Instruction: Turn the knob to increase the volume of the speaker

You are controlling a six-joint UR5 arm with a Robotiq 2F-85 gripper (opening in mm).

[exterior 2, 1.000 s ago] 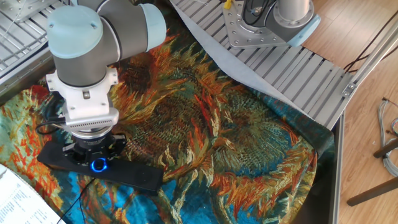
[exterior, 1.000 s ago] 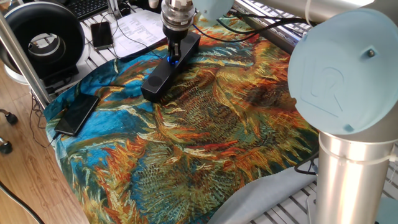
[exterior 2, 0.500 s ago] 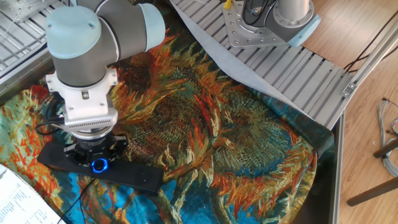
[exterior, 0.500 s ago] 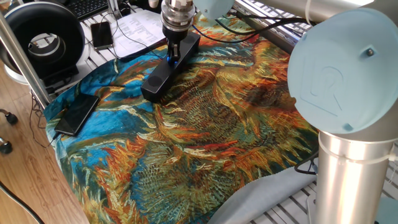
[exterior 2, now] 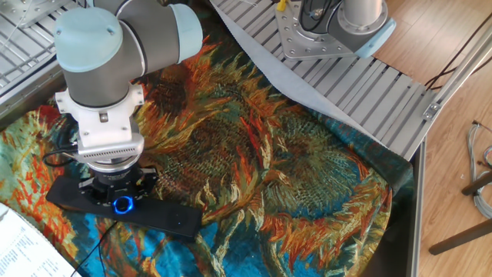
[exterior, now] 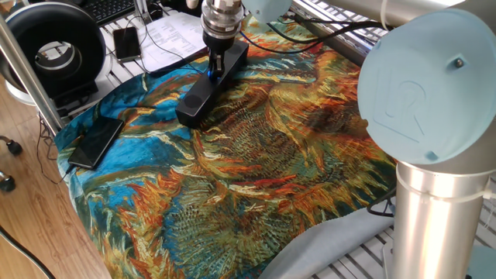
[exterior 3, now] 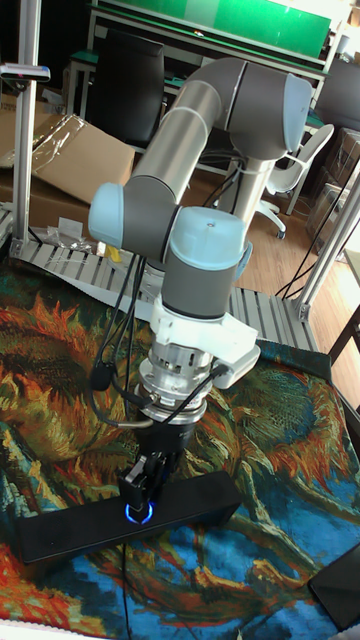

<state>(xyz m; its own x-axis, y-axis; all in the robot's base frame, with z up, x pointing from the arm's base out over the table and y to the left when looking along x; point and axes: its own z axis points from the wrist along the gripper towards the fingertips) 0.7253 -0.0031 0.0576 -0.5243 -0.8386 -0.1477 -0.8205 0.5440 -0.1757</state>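
Knob (exterior 3: 139,513) — small, round, blue-ringed — sits on the slim matte-black speaker (exterior 3: 60,526); my gripper (exterior 3: 145,488) covers it, and its grip cannot be made out.

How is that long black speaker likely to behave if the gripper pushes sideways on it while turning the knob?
The speaker lies flat and low on the patterned cloth, so it probably won't tip. It looks slim and light, so it may slide or swivel, perhaps bunching the cloth. The gripper, down on the knob, may help pin it.

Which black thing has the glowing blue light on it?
The speaker, the long black bar under the tool. Its knob glows blue; the flat black phone shows no light.
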